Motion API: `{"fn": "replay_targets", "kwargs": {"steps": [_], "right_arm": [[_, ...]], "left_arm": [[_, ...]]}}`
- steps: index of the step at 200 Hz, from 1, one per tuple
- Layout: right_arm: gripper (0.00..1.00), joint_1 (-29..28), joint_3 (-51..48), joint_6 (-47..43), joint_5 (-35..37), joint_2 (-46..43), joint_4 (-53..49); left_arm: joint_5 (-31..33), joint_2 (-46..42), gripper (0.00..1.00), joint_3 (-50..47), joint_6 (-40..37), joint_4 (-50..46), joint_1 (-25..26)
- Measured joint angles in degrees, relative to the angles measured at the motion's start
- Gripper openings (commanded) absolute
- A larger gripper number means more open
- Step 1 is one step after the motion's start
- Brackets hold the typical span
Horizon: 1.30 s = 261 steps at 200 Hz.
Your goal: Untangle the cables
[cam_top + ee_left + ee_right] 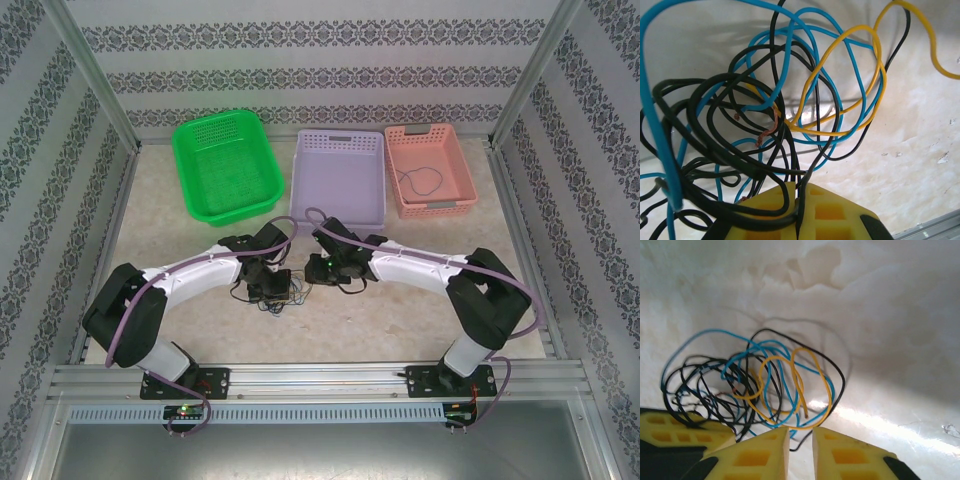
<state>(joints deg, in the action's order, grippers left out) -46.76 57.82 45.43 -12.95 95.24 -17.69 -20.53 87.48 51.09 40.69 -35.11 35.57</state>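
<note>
One tangle: cables (pixel 283 298), black/blue/yellow, on table (pixel 400 330) between the arms
Left gripper (pixel 799 192): jaws together, clamped on black strands of cables
Right gripper (pixel 801 435): jaws slightly apart, tips at tangle's edge

From above, the cables (pixel 283 298) are too small to tell strand from strand. In the left wrist view, loops run off the left and top edges. The left tool hides part of the tangle.
</note>
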Motion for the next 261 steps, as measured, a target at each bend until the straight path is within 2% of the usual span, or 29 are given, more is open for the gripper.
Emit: {"fn": "replay_targets", "kwargs": {"steps": [15, 52, 93, 113, 143, 162, 183, 216, 261], "right_arm": [[0.40, -0.2, 0.1, -1.2, 0.0, 0.5, -1.0], [0.40, -0.2, 1.2, -1.9, 0.0, 2.7, -1.3], [0.23, 0.0, 4.7, -2.3, -0.2, 6.4, -1.2], [0.00, 0.2, 6.2, -2.7, -0.4, 8.1, -1.0], [0.00, 0.5, 6.4, -3.3, 0.5, 7.5, -2.2], [0.00, 1.8, 5.2, -3.8, 2.2, 3.9, -3.8], [0.00, 5.9, 1.5, -4.3, 4.1, -4.7, -5.9], [0.00, 16.7, -1.7, -7.1, 6.1, -18.5, -10.3], [0.00, 28.2, -1.8, -10.9, 6.5, -27.8, -16.5]], "left_arm": [[0.0, 0.2, 0.00, 0.0, 0.0, 0.0, 0.0], [0.0, 0.3, 0.00, 0.4, 0.0, -0.1, 0.0], [0.0, 0.4, 0.00, 0.7, -0.2, -0.2, 0.0], [0.0, 0.6, 0.00, 0.7, -0.2, -0.2, 0.0], [1.4, 0.9, 0.00, 0.9, -0.2, -1.3, 0.0], [3.7, 0.9, 0.00, 1.8, -0.2, -3.3, -0.1], [5.4, 0.9, 0.00, 2.0, -0.2, -4.6, -0.8], [7.5, 0.9, 0.00, 2.0, -0.2, -6.4, -4.1], [8.9, 1.2, 0.00, 3.1, -0.2, -7.1, -5.7]]}}
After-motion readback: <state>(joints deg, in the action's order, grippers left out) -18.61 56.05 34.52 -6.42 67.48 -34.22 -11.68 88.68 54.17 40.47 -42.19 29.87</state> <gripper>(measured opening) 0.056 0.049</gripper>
